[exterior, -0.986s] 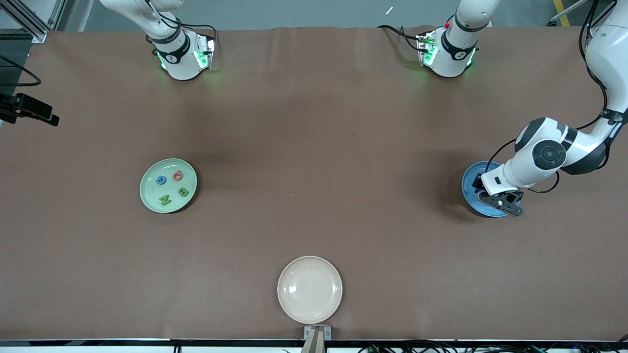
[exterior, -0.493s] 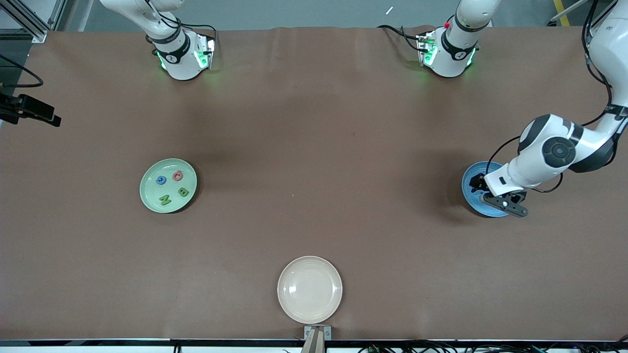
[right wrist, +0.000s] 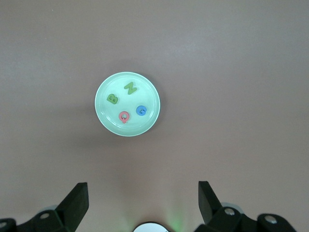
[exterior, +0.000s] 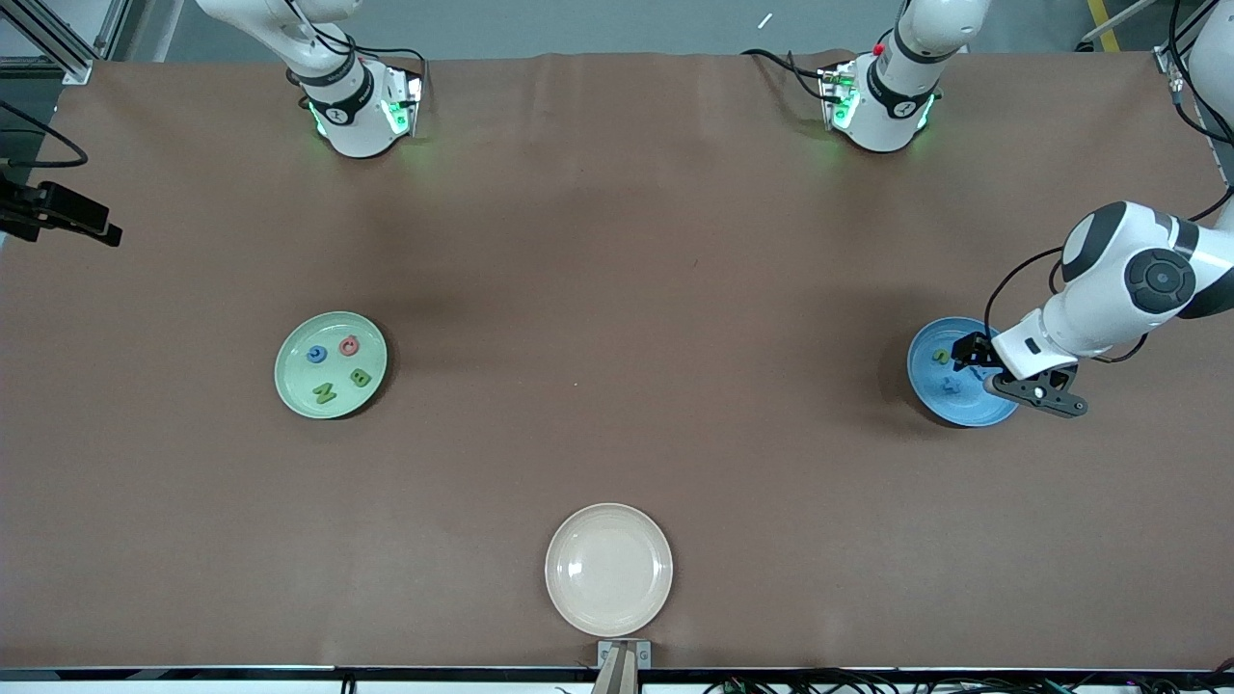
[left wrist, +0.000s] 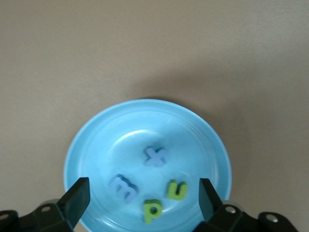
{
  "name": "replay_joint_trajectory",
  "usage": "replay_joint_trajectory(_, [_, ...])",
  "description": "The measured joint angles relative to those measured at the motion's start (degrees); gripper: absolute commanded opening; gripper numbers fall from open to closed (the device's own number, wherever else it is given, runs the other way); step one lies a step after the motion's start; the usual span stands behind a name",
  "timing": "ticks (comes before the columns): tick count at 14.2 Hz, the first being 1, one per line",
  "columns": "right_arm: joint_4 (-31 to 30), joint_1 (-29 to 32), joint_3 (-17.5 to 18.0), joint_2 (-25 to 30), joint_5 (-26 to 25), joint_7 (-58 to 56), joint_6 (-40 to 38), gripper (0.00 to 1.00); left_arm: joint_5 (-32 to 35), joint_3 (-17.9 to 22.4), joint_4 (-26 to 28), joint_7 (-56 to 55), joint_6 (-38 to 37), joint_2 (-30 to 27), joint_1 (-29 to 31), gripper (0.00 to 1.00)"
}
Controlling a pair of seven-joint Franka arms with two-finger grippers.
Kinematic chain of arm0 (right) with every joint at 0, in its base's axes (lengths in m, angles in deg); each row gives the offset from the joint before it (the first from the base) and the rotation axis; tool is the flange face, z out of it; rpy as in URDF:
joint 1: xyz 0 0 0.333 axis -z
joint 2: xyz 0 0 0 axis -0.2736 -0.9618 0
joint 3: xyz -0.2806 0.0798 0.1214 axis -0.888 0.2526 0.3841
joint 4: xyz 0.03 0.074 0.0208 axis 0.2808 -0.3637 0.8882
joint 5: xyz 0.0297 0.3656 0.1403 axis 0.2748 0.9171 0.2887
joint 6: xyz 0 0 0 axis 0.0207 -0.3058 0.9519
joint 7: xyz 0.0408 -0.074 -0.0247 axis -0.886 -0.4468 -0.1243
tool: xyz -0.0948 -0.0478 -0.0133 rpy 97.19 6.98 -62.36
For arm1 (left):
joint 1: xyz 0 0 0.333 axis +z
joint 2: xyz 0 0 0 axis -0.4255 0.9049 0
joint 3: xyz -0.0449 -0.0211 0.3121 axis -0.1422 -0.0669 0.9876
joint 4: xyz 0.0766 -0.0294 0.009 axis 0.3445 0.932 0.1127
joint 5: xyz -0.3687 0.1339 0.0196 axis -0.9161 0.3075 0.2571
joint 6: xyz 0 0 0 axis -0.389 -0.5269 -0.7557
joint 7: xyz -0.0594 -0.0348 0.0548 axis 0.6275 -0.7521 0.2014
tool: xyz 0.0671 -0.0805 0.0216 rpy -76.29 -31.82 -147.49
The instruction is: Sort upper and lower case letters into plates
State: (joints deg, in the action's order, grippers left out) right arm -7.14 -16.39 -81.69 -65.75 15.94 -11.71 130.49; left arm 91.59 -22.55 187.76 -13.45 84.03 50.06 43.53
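The bright blue plate [exterior: 933, 399] lies toward the left arm's end of the table. In the left wrist view this plate [left wrist: 96, 145] holds a blue x [left wrist: 155, 156], a blue m [left wrist: 123, 187], a green u [left wrist: 176, 189] and a green p [left wrist: 152, 210]. My left gripper [exterior: 972, 359] [left wrist: 143, 193] hangs open and empty over the plate's edge. The mint green plate [exterior: 291, 374] [right wrist: 147, 93] holds a green B [right wrist: 112, 99], a green N [right wrist: 130, 88], a blue G [right wrist: 141, 110] and a pink letter [right wrist: 124, 117]. My right gripper [right wrist: 143, 195] waits open, high over the table.
An empty cream-beige plate [exterior: 608, 570] lies near the front camera's edge of the table. The two arm bases [exterior: 357, 106] [exterior: 882, 106] stand along the edge farthest from that camera. A black device [exterior: 58, 217] juts in at the right arm's end.
My left gripper has opened wider and drawn back toward the left arm's end of the table, uncovering letters in the blue plate. The right arm has not moved.
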Motion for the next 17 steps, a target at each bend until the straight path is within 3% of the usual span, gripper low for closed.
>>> replay_joint_trajectory(6, [-2.54,0.00,0.00,1.56,0.00,0.00,1.66,1.00,-10.52,-0.67,-1.64,1.81,-5.70,-7.98,-0.06,0.99])
replay_joint_trajectory(12, [-2.69,0.00,0.00,1.56,0.00,0.00,1.90,1.00,-16.09,-0.42,-13.27,4.49,-22.10,-9.67,-4.52,0.99])
replay_joint_trajectory(14, [-2.73,0.00,0.00,1.56,0.00,0.00,2.45,1.00,-18.36,3.24,-19.66,4.49,-28.03,-9.94,-10.55,0.99])
replay_joint_trajectory(17, [-2.74,0.00,0.00,1.56,0.00,0.00,3.53,1.00,-24.04,14.10,-27.04,4.49,-32.36,-12.28,-22.30,0.99])
